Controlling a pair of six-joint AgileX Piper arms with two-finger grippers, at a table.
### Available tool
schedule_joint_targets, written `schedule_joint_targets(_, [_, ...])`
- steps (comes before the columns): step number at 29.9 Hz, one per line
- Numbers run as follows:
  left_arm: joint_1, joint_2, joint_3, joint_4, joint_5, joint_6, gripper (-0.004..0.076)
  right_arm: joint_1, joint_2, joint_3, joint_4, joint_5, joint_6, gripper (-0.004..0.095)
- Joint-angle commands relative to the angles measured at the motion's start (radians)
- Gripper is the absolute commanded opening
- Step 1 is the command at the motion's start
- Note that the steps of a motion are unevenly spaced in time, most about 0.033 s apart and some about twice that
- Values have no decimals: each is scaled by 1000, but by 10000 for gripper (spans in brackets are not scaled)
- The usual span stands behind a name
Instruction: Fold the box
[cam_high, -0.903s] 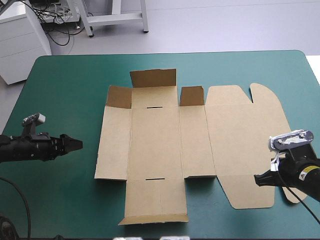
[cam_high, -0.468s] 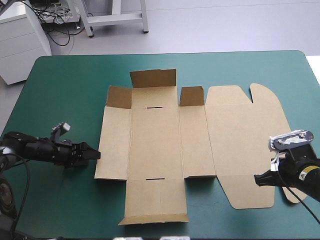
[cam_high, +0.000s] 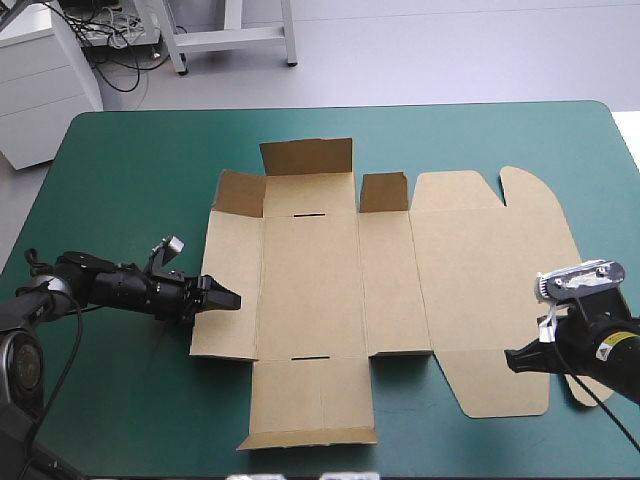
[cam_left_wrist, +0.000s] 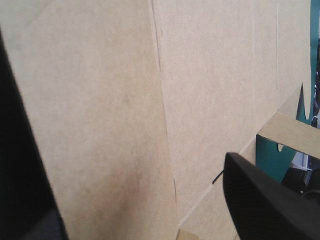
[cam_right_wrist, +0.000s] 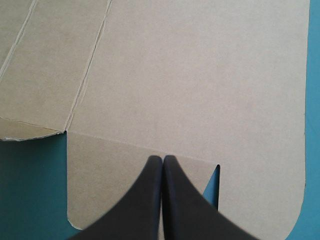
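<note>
item: box (cam_high: 330, 270), a cut brown board sheet, is lying spread open across the middle of the table (cam_high: 130, 170) on the teal-green cover. three short flaps (cam_high: 306, 157) along its 12 o'clock edge and a narrow one at its 6 o'clock end are standing up, and the rest is lying flat. the wide rounded panel (cam_high: 490, 260) is reaching toward 3 o'clock and a long flap (cam_high: 310, 400) toward 6 o'clock. left gripper (cam_high: 228, 299) is coming in low from 9 o'clock, its tip sitting over the sheet's 9 o'clock panel. in its wrist view (cam_left_wrist: 130, 155) the black fingers are standing wide apart with brown board filling the gap. right gripper (cam_high: 512, 358) is sitting at about 4 o'clock of the sheet. in its wrist view (cam_right_wrist: 162, 160) the fingers are pressing together into one point over the small near flap (cam_right_wrist: 140, 185) beside the rounded panel.
</note>
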Motion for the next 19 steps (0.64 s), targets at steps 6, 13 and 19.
schedule_joint_targets(6, [-17, 0, 3, 30, -40, 7, 477, -6, 1, -25, 7, -54, -3, -23])
schedule_joint_targets(13, [-17, 24, 3, 24, -30, 7, 468, -6, 1, -25, 7, -57, -3, -23])
schedule_joint_targets(19, [-17, 28, 3, 15, -44, 18, 467, -6, 1, -25, 7, -70, -3, -23])
